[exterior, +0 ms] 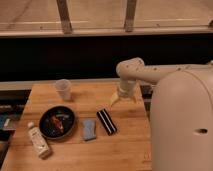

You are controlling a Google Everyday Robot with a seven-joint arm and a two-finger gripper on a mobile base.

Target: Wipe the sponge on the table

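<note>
The sponge [89, 129], a small flat blue-grey pad, lies on the light-brown wooden table [125, 145] near its middle, between a dark bowl and a black striped block. My gripper [123, 101] hangs from the white arm over the table's back right part, up and to the right of the sponge and well apart from it. Nothing is visibly held in it.
A dark bowl [57, 122] with something reddish inside sits left of the sponge. A black block with pale stripes [106, 121] lies right of it. A clear plastic cup [63, 90] stands at the back left; a small white bottle [39, 141] lies at the front left. My white body [182, 125] fills the right.
</note>
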